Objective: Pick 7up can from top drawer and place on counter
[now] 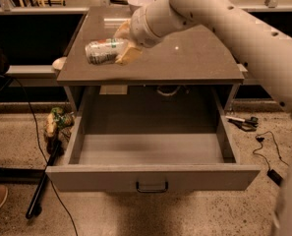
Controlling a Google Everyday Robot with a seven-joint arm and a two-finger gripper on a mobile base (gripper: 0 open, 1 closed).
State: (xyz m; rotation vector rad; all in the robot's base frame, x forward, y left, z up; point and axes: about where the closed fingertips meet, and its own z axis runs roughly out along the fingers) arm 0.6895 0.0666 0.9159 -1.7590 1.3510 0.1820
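Front camera faces down; end effector (123, 45) grips 7up can (101, 51) over counter (189, 60)

This looks like a robot test lab, not a home: a bare grey worktop (194, 58) with one open drawer (150, 177) stands on a speckled floor (194, 215), and loose cables (261, 137) and hand tools (241, 123) lie around it. The arm's (234, 28) tool (118, 45) is over the worktop's left part, closed around a 7up can (101, 51).
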